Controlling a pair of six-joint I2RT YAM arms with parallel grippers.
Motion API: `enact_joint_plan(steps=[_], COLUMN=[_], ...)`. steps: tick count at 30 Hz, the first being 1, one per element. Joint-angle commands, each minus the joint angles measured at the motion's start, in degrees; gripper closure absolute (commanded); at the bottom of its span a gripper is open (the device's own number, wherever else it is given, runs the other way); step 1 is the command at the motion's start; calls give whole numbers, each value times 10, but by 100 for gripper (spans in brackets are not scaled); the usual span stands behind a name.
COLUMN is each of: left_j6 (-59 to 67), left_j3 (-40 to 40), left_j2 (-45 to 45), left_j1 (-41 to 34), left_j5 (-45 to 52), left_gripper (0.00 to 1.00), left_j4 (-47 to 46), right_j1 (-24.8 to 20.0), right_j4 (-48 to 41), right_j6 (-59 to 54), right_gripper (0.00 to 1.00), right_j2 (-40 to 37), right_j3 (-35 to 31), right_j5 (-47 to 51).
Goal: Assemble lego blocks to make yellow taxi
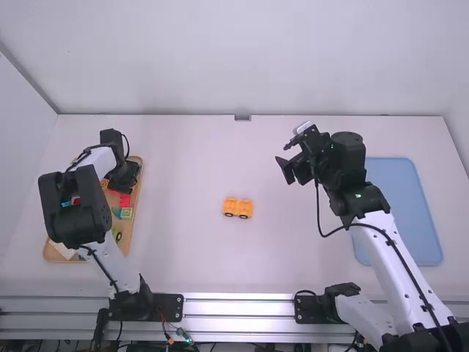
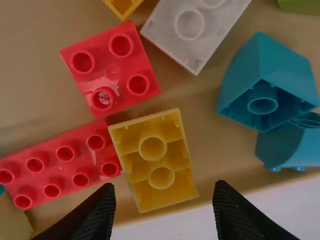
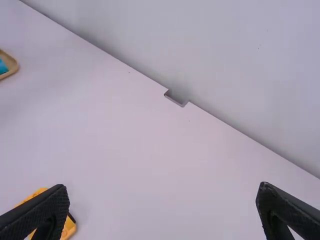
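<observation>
Your left gripper (image 1: pixel 122 180) is over the wooden tray (image 1: pixel 136 213), with the yellow car (image 1: pixel 237 207) at the tabletop's middle.
Your left fingers stand spread, with a yellow block (image 2: pixel 156 162) lying between their lines, hollow side up, close to one edge of the tray; right beside it you have a square red block (image 2: pixel 111 70) and a long red one (image 2: pixel 60 167), both studs up, with a white block (image 2: pixel 196 31) and a teal block (image 2: pixel 267 82) near. The tray sits by the tabletop's left edge. Your right gripper (image 1: pixel 293 169) hangs above the tabletop, between the car and the blue tray (image 1: pixel 404 213) near the right edge, its fingers spread, pinching nothing.
</observation>
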Motion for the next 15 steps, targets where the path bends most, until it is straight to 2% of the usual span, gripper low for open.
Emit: enact_joint_plan(steps=[1, 10, 15], left_j6=[-6, -30, -32], left_j3=[-11, -11, -13], left_j2=[6, 7, 7], left_j1=[-3, -2, -3], left_j5=[0, -16, -30], left_gripper=[51, 52, 45], left_j4=[3, -1, -1], right_j1=[0, 0, 0], right_j4=[1, 1, -1], right_j6=[5, 5, 5], right_gripper=[2, 1, 1], right_j2=[4, 4, 4], right_j3=[21, 21, 21], right_j5=[-3, -3, -3])
